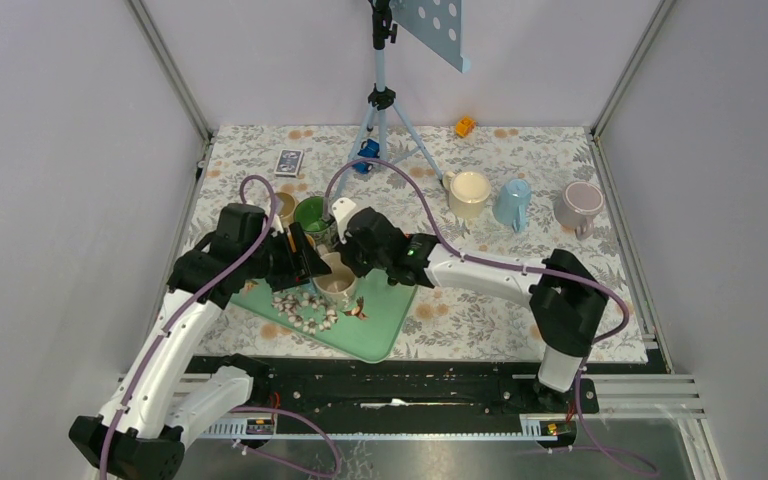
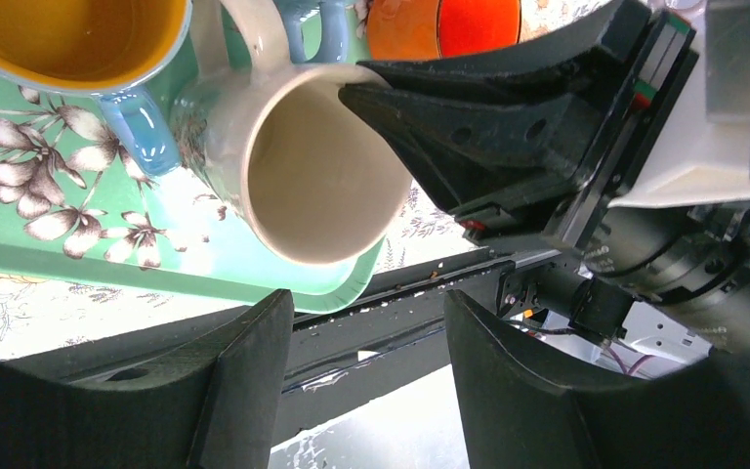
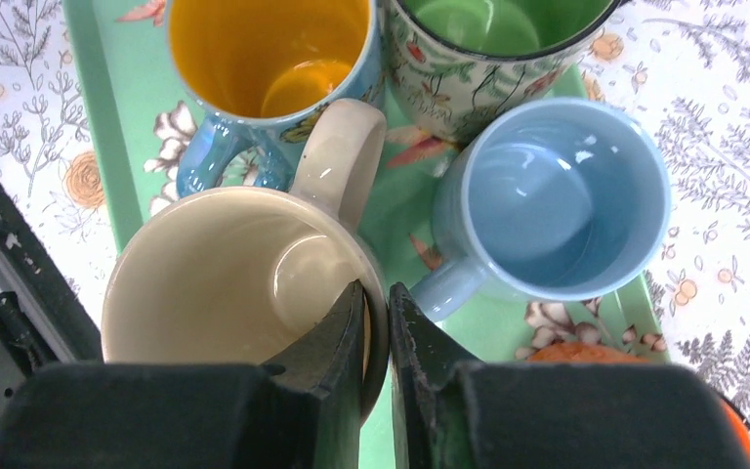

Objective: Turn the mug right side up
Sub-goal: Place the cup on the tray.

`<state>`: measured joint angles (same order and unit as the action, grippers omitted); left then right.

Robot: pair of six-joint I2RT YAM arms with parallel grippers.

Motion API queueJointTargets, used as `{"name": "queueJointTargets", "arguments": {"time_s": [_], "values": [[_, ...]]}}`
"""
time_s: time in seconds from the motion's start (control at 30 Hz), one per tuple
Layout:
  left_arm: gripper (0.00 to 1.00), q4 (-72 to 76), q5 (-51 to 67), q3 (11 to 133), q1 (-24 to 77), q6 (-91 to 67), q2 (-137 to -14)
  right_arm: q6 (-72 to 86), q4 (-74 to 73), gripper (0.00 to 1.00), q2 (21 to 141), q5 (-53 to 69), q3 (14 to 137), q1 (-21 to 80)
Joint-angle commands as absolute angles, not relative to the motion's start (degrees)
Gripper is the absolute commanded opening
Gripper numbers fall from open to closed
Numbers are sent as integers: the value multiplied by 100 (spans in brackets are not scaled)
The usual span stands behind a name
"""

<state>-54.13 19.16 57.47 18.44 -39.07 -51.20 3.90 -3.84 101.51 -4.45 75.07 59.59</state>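
1. Right gripper [image 3: 376,303] is pinching the wall of the cream mug [image 3: 225,264] at its rim. One finger is sitting inside the cup and the other outside, with the two nearly together.
2. Left gripper [image 2: 366,313] is hanging just beside the same mug with its jaws spread wide, gripping nothing.
3. The cream mug is standing right side up on the green tray [image 3: 107,98], with its mouth facing upward and its long axis running vertically. Its handle [image 3: 342,147] is pointing away from the right wrist, toward the yellow-lined blue mug [image 3: 264,49].
4. The cream mug's interior is showing only its bare, pale floor.
5. The tray is also carrying the yellow-lined blue mug, a light blue mug [image 3: 557,195] and a floral mug with a green interior [image 3: 498,29]. All three are sitting mouth up and crowding close around the cream one.
6. An orange cup [image 2: 439,24] is peeking in at the frame edge just beyond the light blue mug, and its inside is not readable.
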Motion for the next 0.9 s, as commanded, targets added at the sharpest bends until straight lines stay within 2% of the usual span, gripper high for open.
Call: {"name": "queueJointTargets", "arguments": {"time_s": [0.0, 0.23, 0.5, 0.7, 0.87], "values": [[62, -5194, 1947, 5687, 1846, -3911, -5002, 101, 713, 8, 10221, -215, 7555, 5784], [62, -5186, 1956, 5660, 1843, -3904, -5015, -166, 627, 10, 10509, -124, 7806, 5623], [63, -5178, 1948, 5695, 1841, -3859, -5063, -174, 352, 31, 10581, -193, 8068, 5580], [64, -5063, 1984, 5710, 1841, -3845, -5063, -79, -56, 50, 10490, -286, 8252, 5575], [69, -4928, 2051, 5906, 1849, -3761, -5080, 163, -629, 65, 10318, -463, 8489, 5581]]}}
